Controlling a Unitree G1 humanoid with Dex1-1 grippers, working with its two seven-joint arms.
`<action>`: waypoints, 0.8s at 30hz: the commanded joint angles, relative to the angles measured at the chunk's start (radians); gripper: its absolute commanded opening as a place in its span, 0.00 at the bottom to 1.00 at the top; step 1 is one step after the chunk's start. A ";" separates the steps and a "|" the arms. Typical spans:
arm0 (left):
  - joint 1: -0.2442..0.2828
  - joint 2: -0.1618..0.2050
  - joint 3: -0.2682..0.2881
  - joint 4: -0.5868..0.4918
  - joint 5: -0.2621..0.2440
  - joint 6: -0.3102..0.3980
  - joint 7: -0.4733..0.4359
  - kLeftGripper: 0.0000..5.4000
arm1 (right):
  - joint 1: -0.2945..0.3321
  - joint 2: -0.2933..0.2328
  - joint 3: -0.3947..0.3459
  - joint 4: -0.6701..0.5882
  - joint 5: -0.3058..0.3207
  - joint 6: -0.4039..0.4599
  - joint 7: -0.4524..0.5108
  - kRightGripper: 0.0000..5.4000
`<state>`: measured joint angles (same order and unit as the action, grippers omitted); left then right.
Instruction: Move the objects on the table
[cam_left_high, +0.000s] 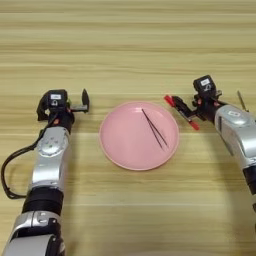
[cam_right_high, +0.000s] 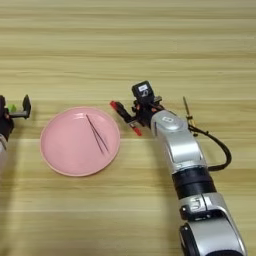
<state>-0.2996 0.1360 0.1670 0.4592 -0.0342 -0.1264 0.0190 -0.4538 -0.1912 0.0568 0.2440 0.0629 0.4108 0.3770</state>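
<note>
A slim red marker pen (cam_left_high: 192, 123) lies slantwise just right of the pink plate, and my right gripper (cam_left_high: 183, 109) is opening at its middle. Both red ends stick out past the black fingers (cam_right_high: 128, 115). The thin black tweezer-like piece (cam_left_high: 154, 129) lies inside the round pink plate (cam_left_high: 111, 147), toward its right half. Left of the plate, my left gripper (cam_left_high: 83, 101) rests over the table (cam_left_high: 128, 50), open and with nothing in it. In the right eye view only part of it shows at the picture's left edge.
A thin brownish stick (cam_right_high: 186, 108) lies on the wood just right of my right wrist. A black cable (cam_right_high: 220, 150) loops out from the right forearm, and another (cam_left_high: 6, 172) loops beside the left arm.
</note>
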 joint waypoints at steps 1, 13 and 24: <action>-0.012 0.013 -0.014 0.016 0.032 -0.019 0.018 1.00 | 0.019 -0.001 0.013 -0.046 0.004 0.032 0.006 0.90; -0.021 0.009 -0.022 0.037 0.040 -0.032 0.027 1.00 | 0.087 -0.010 0.087 -0.229 -0.004 0.107 0.027 1.00; -0.021 0.005 -0.026 0.035 0.038 -0.032 0.030 1.00 | 0.140 -0.015 0.194 -0.367 -0.007 0.187 0.065 1.00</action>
<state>-0.3061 0.1385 0.1474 0.4859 -0.0058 -0.1586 0.0431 -0.3230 -0.1987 0.2321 -0.0973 0.0613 0.5804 0.4330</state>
